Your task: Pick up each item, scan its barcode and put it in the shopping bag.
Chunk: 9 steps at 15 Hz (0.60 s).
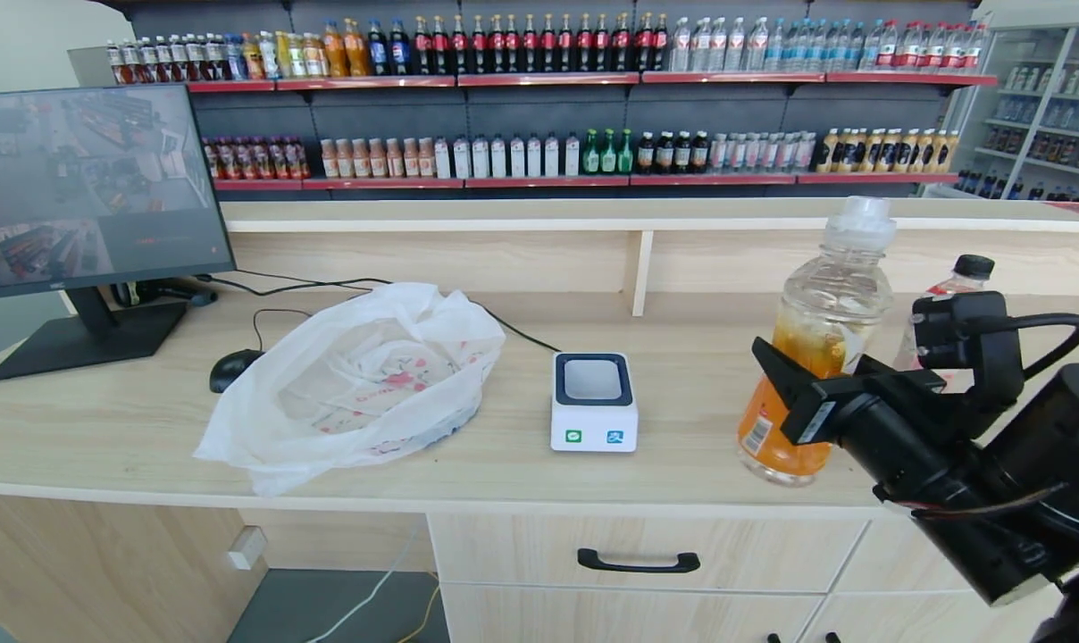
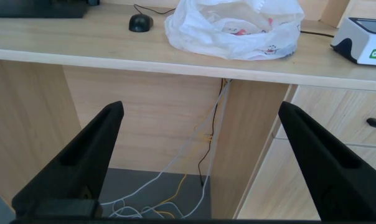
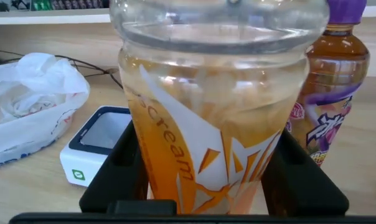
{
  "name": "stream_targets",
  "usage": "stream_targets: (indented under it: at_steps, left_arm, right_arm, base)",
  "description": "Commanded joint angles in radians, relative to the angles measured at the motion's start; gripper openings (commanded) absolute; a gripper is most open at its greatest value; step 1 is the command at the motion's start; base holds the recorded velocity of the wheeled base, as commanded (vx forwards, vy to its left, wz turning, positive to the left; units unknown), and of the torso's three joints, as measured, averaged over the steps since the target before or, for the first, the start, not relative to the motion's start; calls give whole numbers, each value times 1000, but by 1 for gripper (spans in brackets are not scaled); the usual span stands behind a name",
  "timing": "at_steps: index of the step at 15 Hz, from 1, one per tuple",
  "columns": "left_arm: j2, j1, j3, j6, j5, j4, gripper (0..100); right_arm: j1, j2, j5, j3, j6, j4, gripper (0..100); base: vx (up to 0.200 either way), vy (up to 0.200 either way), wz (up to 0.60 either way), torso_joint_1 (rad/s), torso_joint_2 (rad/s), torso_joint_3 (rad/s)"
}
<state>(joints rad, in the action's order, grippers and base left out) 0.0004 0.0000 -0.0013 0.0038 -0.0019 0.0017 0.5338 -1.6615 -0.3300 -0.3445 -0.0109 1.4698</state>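
Orange-filled juice bottle (image 1: 816, 357) clamped at mid-body between the fingers of the right gripper (image 1: 816, 397), near the scanner (image 1: 593, 402) on its right side. Resting on the wooden surface (image 1: 102, 429) or just above it; cannot tell whether touching. Tilted, cap end leaning away from the scanner, probably from a side-on grasp taken for lifting. Barcode (image 1: 756, 436) low on the label, on the flank turned toward the scanner, so likely only a short carry across and a turn down onto the scanner's glass needed. Gripped around the label's middle, presumably to leave that barcode uncovered.

Shopping bag (image 1: 361, 384) on the scanner's other side, mouth slumped open and upward, ready for items after the read. Brown drink bottle (image 3: 334, 81) with a purple cap beyond the juice bottle from the scanner, upright, not yet handled.

Left gripper (image 2: 200, 168) low, below the surface's front edge on the bag side of the scanner, fingers spread wide and holding nothing, seemingly parked clear of the right arm's path.
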Motion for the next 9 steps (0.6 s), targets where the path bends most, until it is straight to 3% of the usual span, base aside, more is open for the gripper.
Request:
stream_targets:
  at_steps: [1, 4, 9]
  left_arm:
    - [0, 0, 0, -1, -1, 0, 100]
    - [0, 0, 1, 1, -1, 0, 100]
    - [0, 0, 0, -1, -1, 0, 100]
  right_arm:
    - [37, 66, 0, 28, -3, 0, 0]
    - [61, 137, 8, 102, -3, -2, 0]
    - [92, 247, 134, 177, -8, 9, 0]
  base:
    - [0, 0, 0, 0, 0, 0]
    - [0, 0, 0, 0, 0, 0]
    - [0, 0, 0, 0, 0, 0]
